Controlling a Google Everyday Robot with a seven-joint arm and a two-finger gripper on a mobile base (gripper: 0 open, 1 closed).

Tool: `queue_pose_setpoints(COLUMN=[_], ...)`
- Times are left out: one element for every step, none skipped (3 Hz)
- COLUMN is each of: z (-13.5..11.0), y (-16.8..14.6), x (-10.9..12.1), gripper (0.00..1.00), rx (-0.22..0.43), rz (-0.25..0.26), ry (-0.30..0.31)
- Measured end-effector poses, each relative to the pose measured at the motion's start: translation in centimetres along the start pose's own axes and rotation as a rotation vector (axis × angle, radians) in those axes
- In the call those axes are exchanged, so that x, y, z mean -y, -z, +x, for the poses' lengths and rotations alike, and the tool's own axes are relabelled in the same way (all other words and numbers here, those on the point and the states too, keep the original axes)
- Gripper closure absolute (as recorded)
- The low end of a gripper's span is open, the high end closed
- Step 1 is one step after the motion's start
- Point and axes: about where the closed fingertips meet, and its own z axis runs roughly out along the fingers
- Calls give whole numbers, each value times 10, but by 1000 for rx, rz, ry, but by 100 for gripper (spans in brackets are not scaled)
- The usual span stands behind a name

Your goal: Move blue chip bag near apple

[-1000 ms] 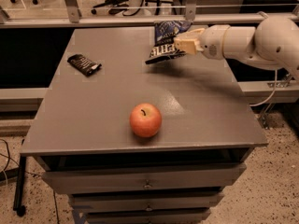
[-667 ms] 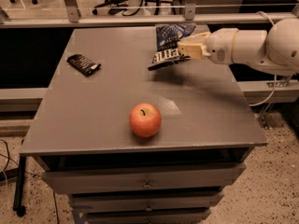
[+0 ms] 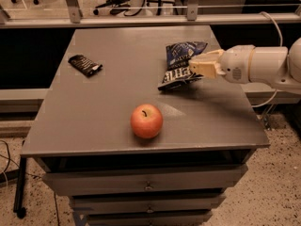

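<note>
Gripper (image 3: 196,66) at right is clenched on the blue chip bag (image 3: 180,62); the apple (image 3: 146,121) lies front-left, apart.

from the claw (image 3: 193,66) at right holding the blue chip bag (image 3: 178,59), bare table (image 3: 197,108) apparently reaches the apple (image 3: 146,121).

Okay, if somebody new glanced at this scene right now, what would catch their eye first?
The white arm reaching in from the right, its gripper holding the crinkled blue chip bag over the right side of the table. Next, the red-orange apple sitting alone near the front edge, apart from the bag. A small black wrapper lies at the back left.
</note>
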Motion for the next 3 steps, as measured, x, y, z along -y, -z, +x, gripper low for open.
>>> queue_pose_setpoints(z=[15,17,12], y=[3,1,4], x=[-18,-36,-51], gripper=[100,100,100], rx=[-8,-3,-1], rz=[-26,-61,-94], ry=[-35,-51,-53])
